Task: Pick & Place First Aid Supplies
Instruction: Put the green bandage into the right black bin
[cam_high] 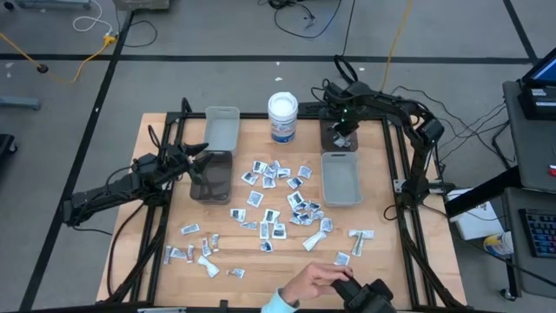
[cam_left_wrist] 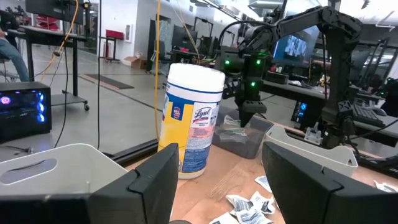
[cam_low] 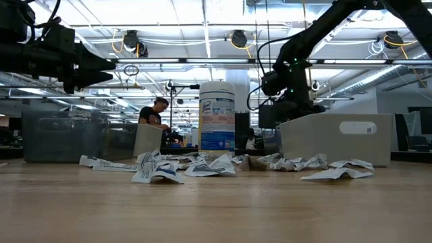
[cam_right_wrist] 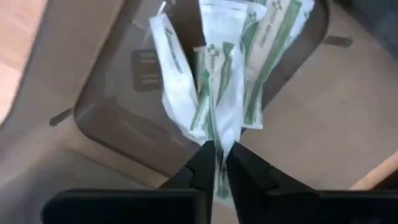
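Note:
The first aid supplies (cam_high: 278, 204) lie scattered flat on the middle of the wooden table. My right gripper (cam_high: 345, 130) points down over a dark clear bin (cam_high: 328, 139) at the far right and is shut on a pale sachet with green print (cam_right_wrist: 217, 74). More such sachets (cam_right_wrist: 277, 43) lie in that bin. My left gripper (cam_high: 201, 162) stands open and level by the left bins, with nothing between its fingers (cam_left_wrist: 149, 186). My right gripper pinches the sachet's upper end (cam_right_wrist: 219, 134) between its two fingers, coming from above and pointing down. The sachet hangs below the fingers into the dark bin, among the other sachets. Whether its lower end rests on them I cannot tell.
A white round tub with a blue label (cam_high: 282, 117) stands at the far middle. A grey bin (cam_high: 222, 128) and a dark bin (cam_high: 211, 178) stand on the left, another grey bin (cam_high: 340, 178) on the right. A person's hand (cam_high: 313, 280) is at the near edge.

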